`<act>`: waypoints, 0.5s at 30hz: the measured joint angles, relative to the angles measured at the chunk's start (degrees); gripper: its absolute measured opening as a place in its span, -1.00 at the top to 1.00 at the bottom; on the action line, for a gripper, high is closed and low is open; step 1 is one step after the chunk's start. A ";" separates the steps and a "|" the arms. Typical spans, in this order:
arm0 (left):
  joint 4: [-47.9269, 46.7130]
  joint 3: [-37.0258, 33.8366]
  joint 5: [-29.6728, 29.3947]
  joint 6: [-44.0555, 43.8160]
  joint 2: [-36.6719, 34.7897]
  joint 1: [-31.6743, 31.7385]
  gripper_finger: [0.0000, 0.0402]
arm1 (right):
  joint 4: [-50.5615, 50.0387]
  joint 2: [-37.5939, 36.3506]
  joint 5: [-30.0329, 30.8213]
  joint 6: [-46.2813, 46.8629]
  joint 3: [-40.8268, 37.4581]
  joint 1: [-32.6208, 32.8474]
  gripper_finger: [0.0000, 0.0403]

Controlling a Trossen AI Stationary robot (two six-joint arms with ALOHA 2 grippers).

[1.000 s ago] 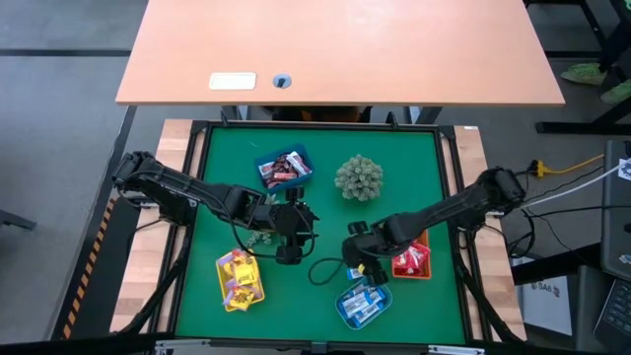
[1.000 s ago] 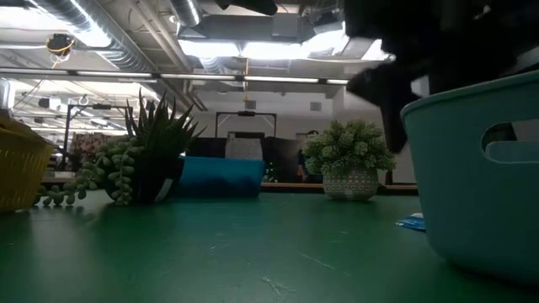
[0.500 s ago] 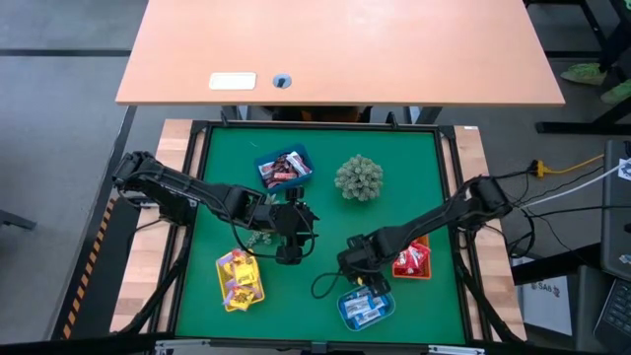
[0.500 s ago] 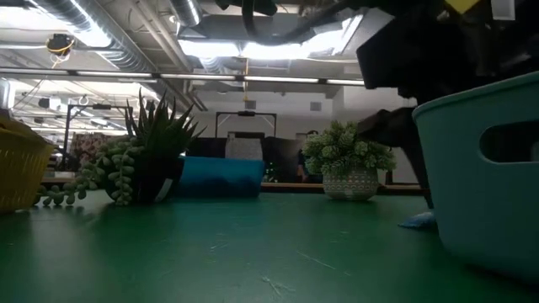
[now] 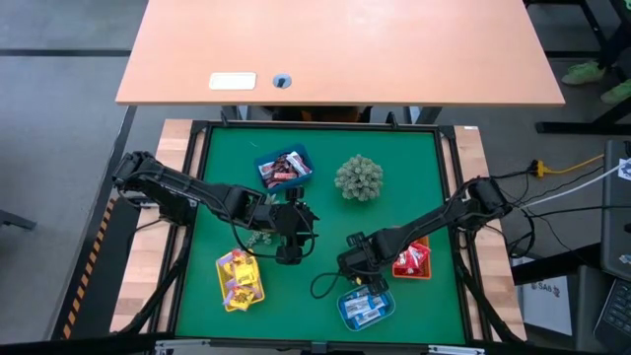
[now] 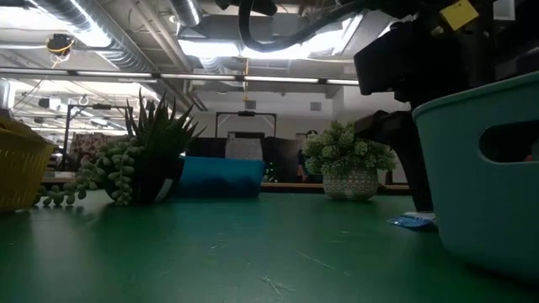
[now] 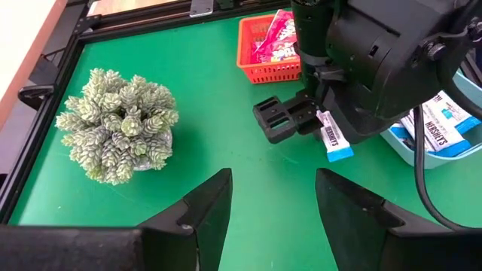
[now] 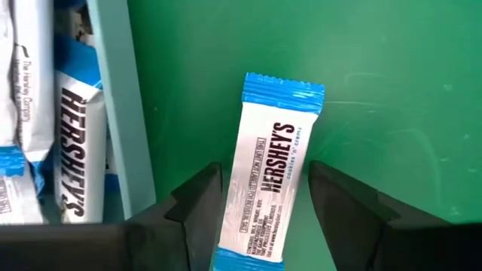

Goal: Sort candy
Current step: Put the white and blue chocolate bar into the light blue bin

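A blue-and-white wrapped candy [image 8: 267, 177] lies flat on the green mat, just beside the teal tray [image 8: 113, 113] that holds more of the same kind. My right gripper [image 8: 265, 218] is open and points down over it, one finger on each long side, close to the wrapper but not plainly touching. The low view shows the candy [image 6: 413, 221] resting on the mat next to the teal tray [image 6: 480, 168]. The left wrist view also catches the candy [image 7: 332, 141]. My left gripper [image 7: 273, 181] is open and waits near the mat's middle [image 5: 288, 251].
The blue tray [image 5: 284, 168], yellow tray [image 5: 241, 279], orange tray [image 5: 412, 260] and teal tray [image 5: 365, 308] each hold candy. A pale round plant [image 5: 359, 177] stands far of centre. A spiky plant [image 6: 156, 156] stands by my left arm. A black cable [image 5: 325, 281] loops beside the right gripper.
My right gripper has moved toward the table's near edge and come down beside the teal tray, ending over the blue-and-white candy with a finger on each side. The candy has stayed on the mat.
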 joint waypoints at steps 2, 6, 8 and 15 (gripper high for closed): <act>0.00 0.00 0.00 0.01 0.00 -0.01 0.11 | 0.00 0.01 -0.01 0.00 0.00 0.00 0.01; 0.00 0.00 0.00 0.01 0.00 -0.01 0.11 | -0.02 -0.01 0.00 0.00 0.00 0.00 0.01; 0.00 0.00 0.00 0.01 0.00 -0.01 0.11 | -0.05 0.09 -0.02 0.00 0.00 0.00 0.01; 0.00 0.00 0.00 0.01 0.00 0.01 0.11 | -0.48 0.12 -1.40 0.04 0.00 -0.02 0.27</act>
